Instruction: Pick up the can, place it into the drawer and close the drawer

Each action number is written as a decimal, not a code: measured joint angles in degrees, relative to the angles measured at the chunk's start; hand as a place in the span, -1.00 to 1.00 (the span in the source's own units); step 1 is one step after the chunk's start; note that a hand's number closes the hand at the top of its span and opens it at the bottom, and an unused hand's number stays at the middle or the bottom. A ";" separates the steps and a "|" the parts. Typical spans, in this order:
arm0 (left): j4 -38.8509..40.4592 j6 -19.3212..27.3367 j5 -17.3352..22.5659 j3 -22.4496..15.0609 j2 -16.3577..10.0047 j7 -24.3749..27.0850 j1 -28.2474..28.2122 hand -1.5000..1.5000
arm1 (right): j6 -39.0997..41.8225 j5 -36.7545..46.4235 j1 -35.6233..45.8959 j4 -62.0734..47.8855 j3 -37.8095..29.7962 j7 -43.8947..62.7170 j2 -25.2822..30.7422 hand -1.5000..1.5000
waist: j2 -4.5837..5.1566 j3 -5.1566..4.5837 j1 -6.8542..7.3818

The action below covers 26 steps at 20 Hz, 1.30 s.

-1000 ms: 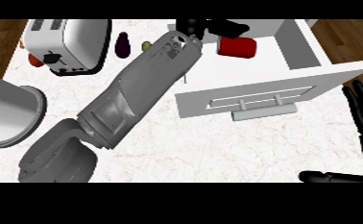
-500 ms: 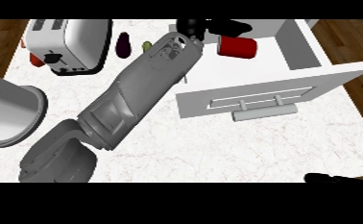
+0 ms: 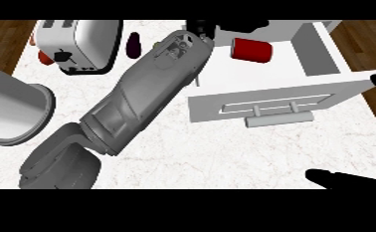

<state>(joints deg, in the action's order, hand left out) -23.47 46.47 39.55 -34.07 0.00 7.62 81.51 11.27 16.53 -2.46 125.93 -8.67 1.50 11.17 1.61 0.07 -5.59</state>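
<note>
I'm holding the left hand [image 3: 204,27] over the far end of the open drawer [image 3: 317,52]; the view's edge is cropping it, so I cannot tell how wide it is. The red can [image 3: 252,50] is lying inside the drawer, apart from the hand. I'm judging the placing done; next I'm needing to push the drawer front [image 3: 279,107] shut.

Just right of my left hand [image 3: 200,27], the open drawer [image 3: 321,52] has free room around 1 can [image 3: 252,50]; the toaster [image 3: 77,44] stands far left.

A kitchen: white marble counter [image 3: 220,146], toaster [image 3: 81,44], open drawer [image 3: 213,109], wood floor [image 3: 15,42].
</note>
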 measured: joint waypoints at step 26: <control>-12.76 0.75 -3.68 -1.32 -8.08 -11.12 -1.98 -1.00 | -22.12 44.27 13.65 -37.61 13.42 -3.87 -1.56 -1.00 | -2.07 -0.28 7.12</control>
<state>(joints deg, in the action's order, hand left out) -36.23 47.22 35.87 -35.39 -8.08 -3.50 79.53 -10.85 60.81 11.19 88.33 4.75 -2.37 9.62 -0.46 -0.22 1.53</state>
